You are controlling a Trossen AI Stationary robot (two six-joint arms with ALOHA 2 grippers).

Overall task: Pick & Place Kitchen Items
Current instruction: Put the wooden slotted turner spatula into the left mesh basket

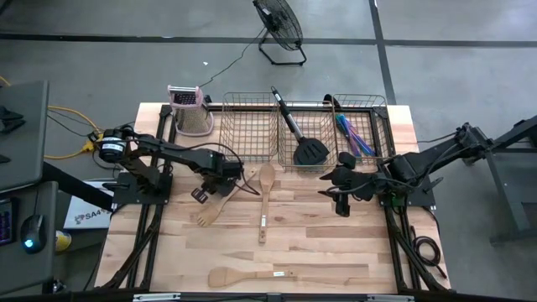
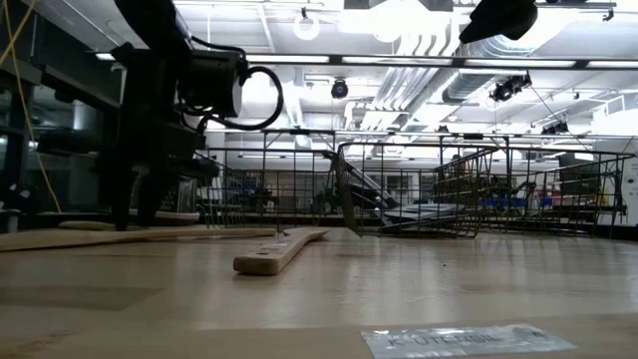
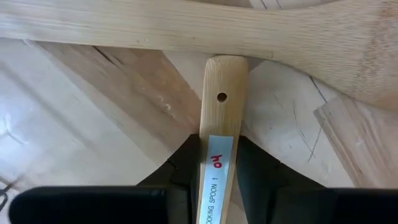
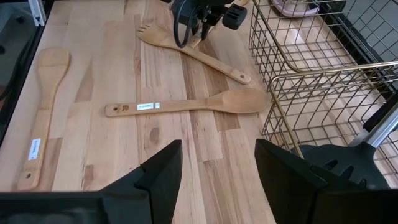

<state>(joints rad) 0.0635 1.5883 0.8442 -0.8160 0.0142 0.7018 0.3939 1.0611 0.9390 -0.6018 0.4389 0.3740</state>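
Kitchen items are spread over my wooden table [image 1: 336,252], some on the boards and some in the wire baskets [image 1: 252,130] along the far edge. The metal grater with the pink top [image 1: 190,110] stands at the far left, beside the baskets. A black spatula [image 1: 302,138] lies tilted across the middle basket, its blade inside the near rim, and the blue-purple cutlery [image 1: 352,134] sits in the right-hand basket.

On the bare boards I see four wooden pieces. A wooden spatula [image 1: 250,275] lies flat near the front edge, well apart from the rest. A wooden spoon [image 1: 264,201] lies in the middle, bowl toward the baskets. A forked wooden spoon [image 1: 220,204] lies slanted at the left, its handle end running up toward the middle spoon's bowl.

My left gripper [image 1: 220,172] is down over another wooden spoon, beside the forked one; the left wrist view shows both fingers [image 3: 180,171] pressed against the sides of its handle, so it has hold of it, jaws narrowed to the handle's width.

My right gripper [image 1: 329,179] hangs near the right basket's near rim with its jaws part open and nothing between them
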